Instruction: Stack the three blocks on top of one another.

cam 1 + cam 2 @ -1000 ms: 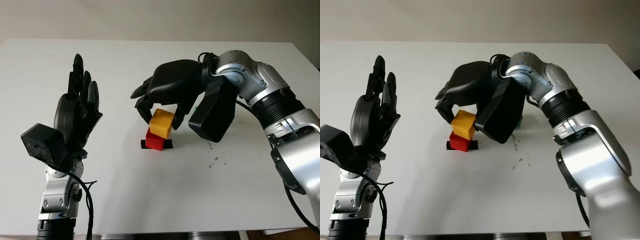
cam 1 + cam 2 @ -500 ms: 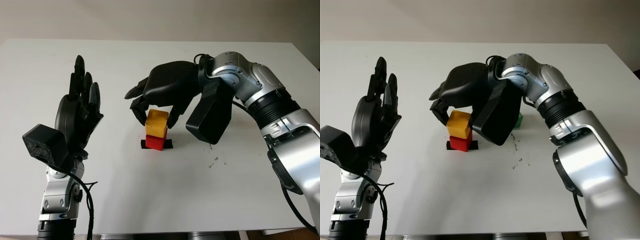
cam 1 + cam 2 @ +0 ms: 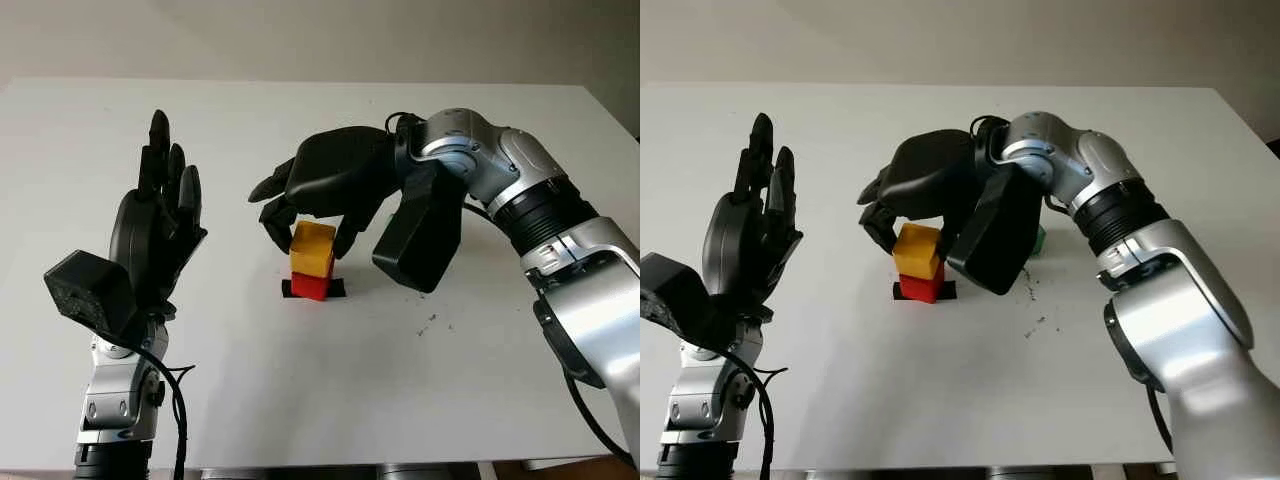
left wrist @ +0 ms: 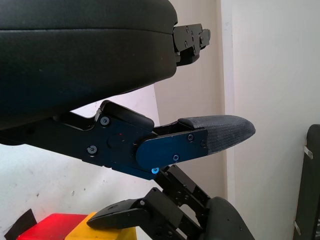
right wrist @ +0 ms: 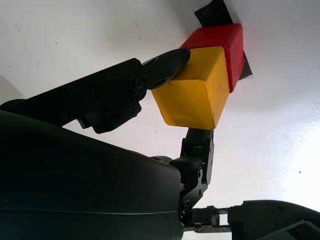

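The yellow block [image 3: 313,248] sits on top of the red block [image 3: 310,287], which stands on a black tape mark [image 3: 338,288] mid-table. My right hand [image 3: 311,240] arches over the pair from the right, shut on the yellow block. In the right wrist view its fingertips [image 5: 170,62] press opposite faces of the yellow block [image 5: 192,95], which lies against the red block [image 5: 225,47]. A green block [image 3: 1039,241] peeks out behind the right forearm. My left hand [image 3: 160,215] is held up, open, at the left, well away from the stack.
The white table [image 3: 330,400] stretches all around the stack. A few small dark specks [image 3: 432,322] lie to the right of the tape mark. The right arm's black wrist camera housing [image 3: 415,235] hangs low beside the stack.
My right hand has carried the yellow block leftward and down, turning it from tilted to level on the red block. The left hand has stayed put.
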Robot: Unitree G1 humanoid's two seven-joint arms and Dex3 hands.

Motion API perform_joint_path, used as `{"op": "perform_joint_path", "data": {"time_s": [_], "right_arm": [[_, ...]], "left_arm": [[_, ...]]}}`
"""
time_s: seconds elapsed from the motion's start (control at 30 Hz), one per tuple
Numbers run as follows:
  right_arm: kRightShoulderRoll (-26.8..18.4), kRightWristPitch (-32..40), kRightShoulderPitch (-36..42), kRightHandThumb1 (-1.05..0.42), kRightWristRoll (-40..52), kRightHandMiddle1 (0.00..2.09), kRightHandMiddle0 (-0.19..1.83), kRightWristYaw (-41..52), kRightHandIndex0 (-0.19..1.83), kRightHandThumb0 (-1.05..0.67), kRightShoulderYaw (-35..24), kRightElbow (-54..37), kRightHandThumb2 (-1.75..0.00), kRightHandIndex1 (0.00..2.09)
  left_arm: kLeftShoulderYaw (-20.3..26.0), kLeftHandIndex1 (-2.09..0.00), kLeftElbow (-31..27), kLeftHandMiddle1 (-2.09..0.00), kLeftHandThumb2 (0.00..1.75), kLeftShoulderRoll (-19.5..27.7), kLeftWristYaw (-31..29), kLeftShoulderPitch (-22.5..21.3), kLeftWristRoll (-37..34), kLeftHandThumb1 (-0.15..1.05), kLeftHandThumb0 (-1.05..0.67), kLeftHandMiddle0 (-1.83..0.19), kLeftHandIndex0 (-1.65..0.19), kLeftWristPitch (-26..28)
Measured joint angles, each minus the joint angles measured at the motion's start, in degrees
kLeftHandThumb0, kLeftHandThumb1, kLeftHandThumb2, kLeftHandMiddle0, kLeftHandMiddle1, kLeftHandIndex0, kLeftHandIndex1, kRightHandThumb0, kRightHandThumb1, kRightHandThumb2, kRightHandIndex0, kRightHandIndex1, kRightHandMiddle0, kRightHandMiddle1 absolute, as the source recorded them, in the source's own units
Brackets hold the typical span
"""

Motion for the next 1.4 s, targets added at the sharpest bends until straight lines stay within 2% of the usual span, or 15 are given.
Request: {"op": "perform_joint_path", "data": {"time_s": [0.07,0.23,0.27,0.3,0.37,0.43,0.5,0.93,1.4], "right_arm": [[-0.2,-0.1,0.0,-0.96,0.2,1.27,0.39,0.7,0.25,-0.35,0.0,-0.3,-0.05,0.05],[-1.5,-0.8,0.0,-0.90,-0.5,1.20,0.18,2.4,0.13,-0.55,0.6,-1.9,-0.04,0.01],[-1.7,-1.1,0.0,-0.89,-0.8,1.12,0.13,2.6,0.09,-0.58,0.8,-2.2,-0.05,0.02],[-1.9,-1.2,0.0,-0.89,-1.2,0.87,0.07,2.8,0.02,-0.60,1.1,-2.4,-0.05,0.03],[-2.4,-1.3,0.0,-0.89,-2.0,0.50,0.10,3.2,-0.06,-0.63,1.7,-3.0,-0.05,0.04],[-2.7,-1.3,0.0,-0.89,-2.3,0.28,0.11,3.2,-0.10,-0.64,1.8,-3.8,-0.05,0.04],[-2.9,-1.3,0.0,-0.89,-2.4,0.17,0.03,2.9,-0.15,-0.66,1.8,-4.1,-0.05,0.03],[-3.5,-1.6,0.1,-0.90,-2.4,0.07,-0.08,-0.1,-0.19,-0.67,1.8,-4.2,-0.06,0.00],[-3.9,-3.3,0.1,-0.90,-10.6,0.06,-0.08,-15.9,-0.19,-0.66,2.2,-2.1,-0.06,0.00]], "left_arm": [[0.0,-0.05,0.0,-0.05,0.60,0.0,0.0,0.1,0.0,1.05,-0.82,0.14,0.14,0.0],[0.0,-0.05,-0.1,-0.05,0.61,0.0,-0.1,0.1,0.0,1.05,-0.81,0.15,0.15,0.0],[0.0,-0.05,-0.1,-0.05,0.61,0.0,-0.1,0.1,0.0,1.05,-0.81,0.16,0.15,0.0],[0.0,-0.05,-0.1,-0.05,0.61,0.0,-0.1,0.1,0.0,1.05,-0.81,0.15,0.15,0.0],[0.0,-0.05,-0.1,-0.05,0.60,0.0,-0.1,0.1,0.1,1.05,-0.81,0.14,0.15,0.1],[0.0,-0.05,-0.1,-0.05,0.60,0.0,0.0,0.2,0.1,1.05,-0.81,0.14,0.15,0.1],[0.0,-0.05,-0.1,-0.05,0.59,0.0,-0.1,0.2,0.1,1.05,-0.81,0.14,0.15,0.1],[0.0,-0.05,-0.1,-0.05,0.59,0.0,-0.3,0.2,0.2,1.05,-0.80,0.14,0.14,0.3],[0.0,-0.05,-0.8,-0.05,0.59,0.0,-0.8,0.5,0.2,1.05,-0.80,0.14,0.14,0.5]]}}
